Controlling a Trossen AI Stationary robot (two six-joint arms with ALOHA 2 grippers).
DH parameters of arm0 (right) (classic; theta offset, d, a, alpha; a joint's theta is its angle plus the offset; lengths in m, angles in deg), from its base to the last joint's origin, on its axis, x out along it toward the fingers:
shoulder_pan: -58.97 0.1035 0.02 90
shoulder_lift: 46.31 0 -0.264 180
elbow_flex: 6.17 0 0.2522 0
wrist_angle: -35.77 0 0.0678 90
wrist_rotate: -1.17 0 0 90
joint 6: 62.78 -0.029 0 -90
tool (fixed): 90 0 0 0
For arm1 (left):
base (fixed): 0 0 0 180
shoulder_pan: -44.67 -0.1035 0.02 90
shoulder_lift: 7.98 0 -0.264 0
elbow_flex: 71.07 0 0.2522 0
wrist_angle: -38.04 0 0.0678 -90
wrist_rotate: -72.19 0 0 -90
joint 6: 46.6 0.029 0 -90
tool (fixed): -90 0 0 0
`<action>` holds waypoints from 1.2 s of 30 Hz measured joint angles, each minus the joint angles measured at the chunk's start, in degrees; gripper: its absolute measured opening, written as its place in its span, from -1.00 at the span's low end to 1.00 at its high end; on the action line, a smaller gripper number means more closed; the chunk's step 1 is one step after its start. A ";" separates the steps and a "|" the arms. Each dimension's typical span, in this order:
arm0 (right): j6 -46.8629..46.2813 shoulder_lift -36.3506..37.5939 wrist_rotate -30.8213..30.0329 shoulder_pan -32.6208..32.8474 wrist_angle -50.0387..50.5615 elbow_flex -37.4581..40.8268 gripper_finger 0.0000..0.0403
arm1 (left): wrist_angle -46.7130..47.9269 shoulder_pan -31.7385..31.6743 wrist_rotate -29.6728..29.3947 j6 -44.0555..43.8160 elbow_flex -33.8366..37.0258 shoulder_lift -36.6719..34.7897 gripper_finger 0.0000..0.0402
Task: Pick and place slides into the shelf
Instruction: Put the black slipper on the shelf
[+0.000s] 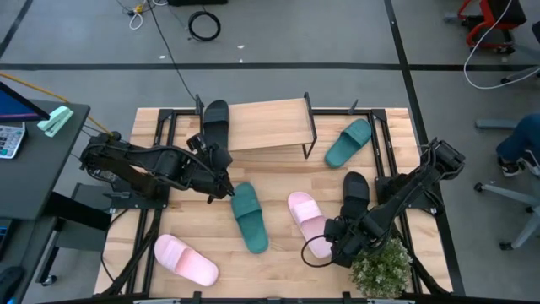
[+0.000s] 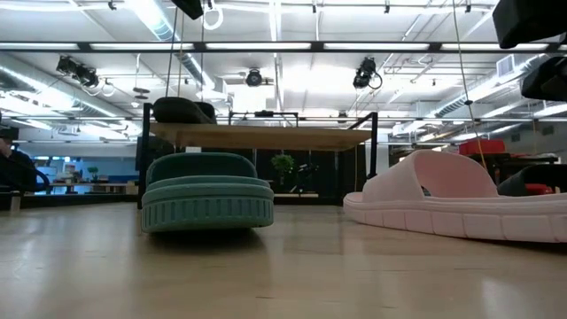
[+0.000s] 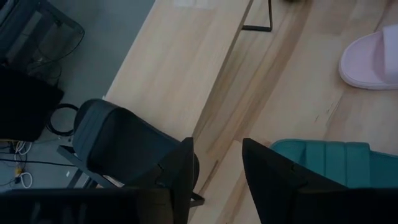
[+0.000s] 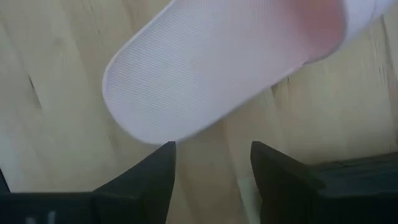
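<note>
The shelf (image 1: pixel 268 125) stands at the table's far middle, with one black slide (image 1: pixel 216 122) lying on its plank's left end. My left gripper (image 3: pixel 217 168) is open, just near of that black slide (image 3: pixel 124 146) and beside the middle teal slide (image 1: pixel 249 217), touching nothing. My right gripper (image 4: pixel 211 168) is open above the end of a pink slide (image 4: pixel 211 74) that lies sole down on the table (image 1: pixel 309 221). A second black slide (image 1: pixel 355 192), teal slide (image 1: pixel 348 142) and pink slide (image 1: pixel 186 259) also lie flat on the table.
A small potted plant (image 1: pixel 381 268) stands at the near right corner, right beside my right arm. Black frame rails (image 1: pixel 169 127) run along the table's left and right sides. In the low view the teal slide (image 2: pixel 208 199) and the pink slide (image 2: pixel 452 204) lie before the shelf (image 2: pixel 266 135).
</note>
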 joint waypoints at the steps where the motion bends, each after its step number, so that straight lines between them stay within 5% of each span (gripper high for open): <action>1: 0.00 0.00 0.14 0.00 0.24 0.00 0.07 | -0.02 0.00 0.00 0.02 0.00 0.00 -0.29; 8: 1.48 0.00 -0.94 0.96 8.93 0.00 0.07 | 0.00 0.00 0.00 0.04 0.00 0.00 -0.24; 17: 5.81 0.76 -20.26 -0.43 20.74 -0.02 0.07 | -0.02 -0.97 -0.02 0.07 0.00 0.00 -0.28; 36: 6.06 0.81 -15.30 -9.13 28.00 9.64 0.07 | -0.02 -1.18 -0.04 0.15 0.00 -0.02 -0.24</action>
